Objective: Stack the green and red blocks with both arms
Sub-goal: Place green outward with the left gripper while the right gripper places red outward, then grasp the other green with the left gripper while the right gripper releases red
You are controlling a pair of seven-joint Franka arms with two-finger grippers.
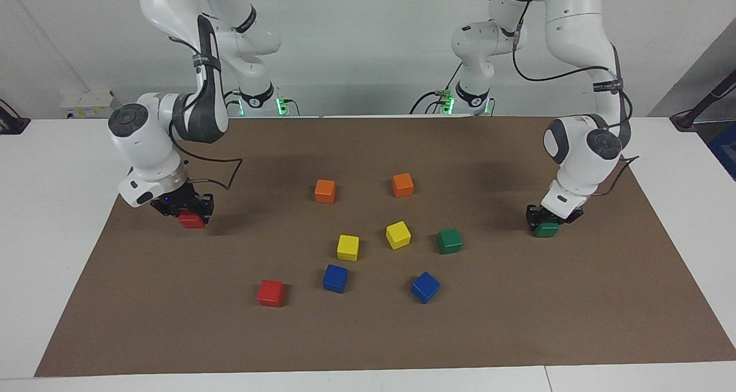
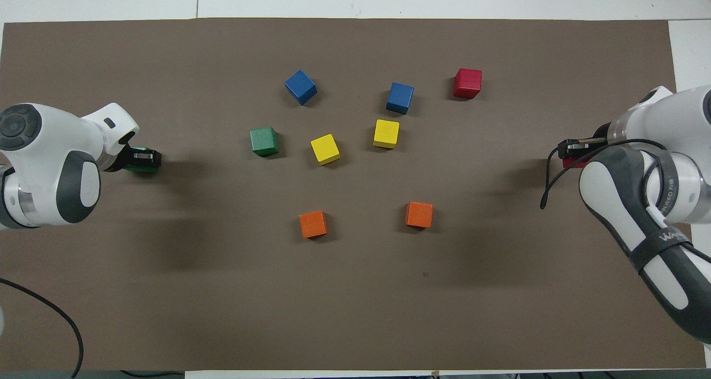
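My right gripper (image 1: pixel 190 212) (image 2: pixel 575 144) is shut on a red block (image 1: pixel 192 222) (image 2: pixel 572 162), held low over the brown mat (image 1: pixel 368 334) near the right arm's end of the table. My left gripper (image 1: pixel 547 224) (image 2: pixel 145 158) sits around a dark green block (image 1: pixel 546 231) (image 2: pixel 139 169) that is down at the mat near the left arm's end. A second green block (image 1: pixel 449 240) (image 2: pixel 264 141) rests free on the mat beside the yellow cubes. A second red block (image 1: pixel 271 292) (image 2: pixel 467 83) lies free, farther from the robots than the held red one.
Two orange cubes (image 1: pixel 325 191) (image 1: pixel 402 184) lie nearest the robots in the middle. Two yellow cubes (image 1: pixel 348 247) (image 1: pixel 398 234) sit farther out, and two blue cubes (image 1: pixel 334 278) (image 1: pixel 425 287) farther still. The white table (image 1: pixel 57 208) borders the mat.
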